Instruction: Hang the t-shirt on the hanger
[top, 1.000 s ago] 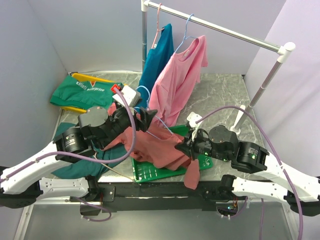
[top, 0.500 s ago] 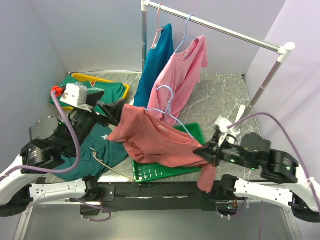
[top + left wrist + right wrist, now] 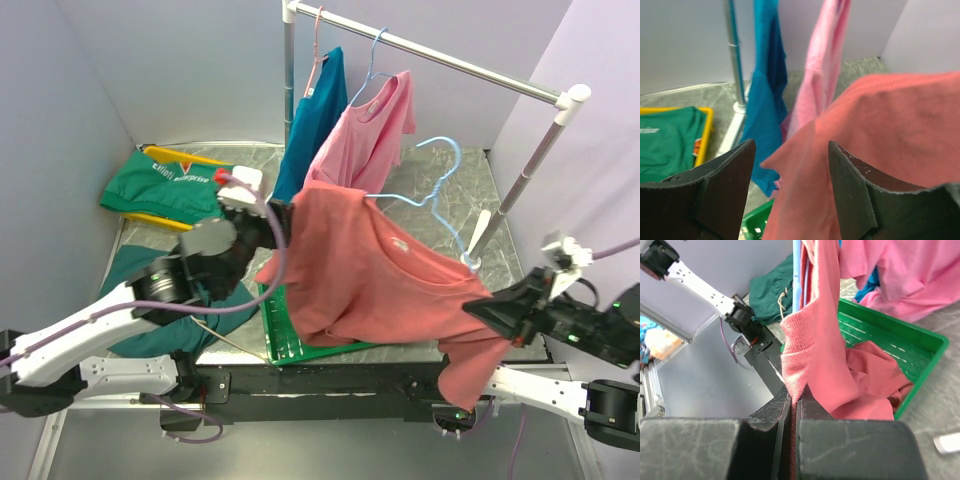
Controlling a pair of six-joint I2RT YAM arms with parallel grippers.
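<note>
The t-shirt (image 3: 380,275), with the hanger (image 3: 445,185) inside, was stretched from the spread left fingers (image 3: 725,185) mid-desk to the right fingers (image 3: 762,432), pinched on it short of the near right corner.

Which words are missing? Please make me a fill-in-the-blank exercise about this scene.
1. The right fingers are ___ on the t-shirt.
2. The hanger inside it is light ___.
3. The shirt hanging beside the teal shirt is ___.
4. The tray below is ___.
Missing words: shut, blue, pink, green.
</note>
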